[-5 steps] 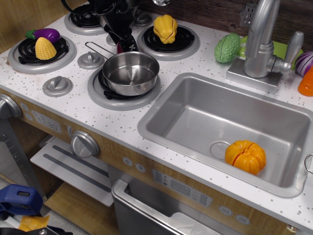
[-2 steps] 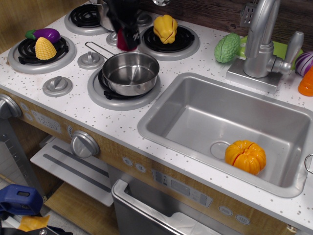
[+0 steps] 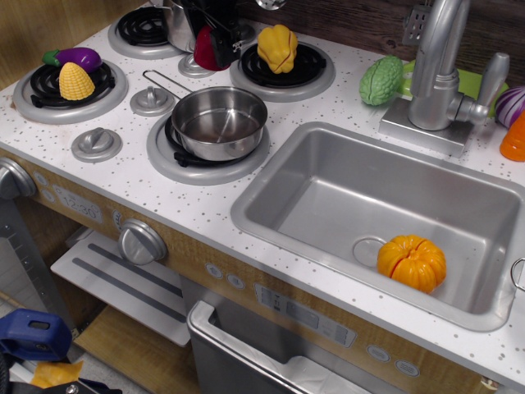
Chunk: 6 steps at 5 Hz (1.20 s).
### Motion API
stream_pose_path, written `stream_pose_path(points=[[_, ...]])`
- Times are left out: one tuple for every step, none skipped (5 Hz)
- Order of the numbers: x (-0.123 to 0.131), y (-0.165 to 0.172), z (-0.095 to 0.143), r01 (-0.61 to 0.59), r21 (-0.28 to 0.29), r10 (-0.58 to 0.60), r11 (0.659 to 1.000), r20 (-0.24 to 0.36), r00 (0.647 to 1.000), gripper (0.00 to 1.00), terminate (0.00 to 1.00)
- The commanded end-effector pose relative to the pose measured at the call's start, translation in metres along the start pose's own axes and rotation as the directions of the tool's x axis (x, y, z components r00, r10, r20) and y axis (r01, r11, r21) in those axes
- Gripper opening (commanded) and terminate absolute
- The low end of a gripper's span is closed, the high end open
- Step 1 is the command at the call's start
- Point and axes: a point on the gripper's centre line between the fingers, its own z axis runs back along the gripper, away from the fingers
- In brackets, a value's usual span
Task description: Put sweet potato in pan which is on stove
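Note:
The dark red sweet potato (image 3: 210, 52) hangs in my black gripper (image 3: 214, 34) at the back of the stove (image 3: 190, 190), between the two rear burners. The fingers close on its top, and it looks lifted just off the surface. The shiny steel pan (image 3: 219, 123) stands empty on the front right burner, its wire handle pointing back left. The sweet potato is behind the pan, just a short way from its far rim. Most of the gripper is cut off by the top edge.
A yellow corn (image 3: 75, 80) and a purple eggplant (image 3: 79, 57) lie on the left burner. A yellow vegetable (image 3: 277, 47) sits on the back right burner. The sink (image 3: 328, 193) holds an orange pumpkin (image 3: 412, 263). A faucet (image 3: 438, 70) and a green vegetable (image 3: 381, 80) stand behind it.
The gripper has risen and moved back from the pan's far rim, carrying the sweet potato up with it. The pan has not moved.

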Motion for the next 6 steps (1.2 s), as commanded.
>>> stream_pose_path(points=[[0.003,-0.008,0.052,-0.068,0.081,0.066,0.994,0.029,0.997,0.00,0.00],[-0.010,-0.023,0.053,-0.137,0.074,0.136,0.988,0.013,0.991,0.00,0.00],[-0.018,-0.035,0.044,-0.188,0.051,0.187,0.981,0.027,0.982,0.00,0.00],[-0.024,-0.039,0.032,-0.212,0.028,0.210,0.977,0.048,0.976,0.00,0.00],[-0.028,-0.039,0.018,-0.214,0.004,0.213,0.977,0.083,0.974,0.00,0.00],[-0.030,-0.034,0.006,-0.201,-0.018,0.202,0.979,0.114,0.973,1.00,0.00]])
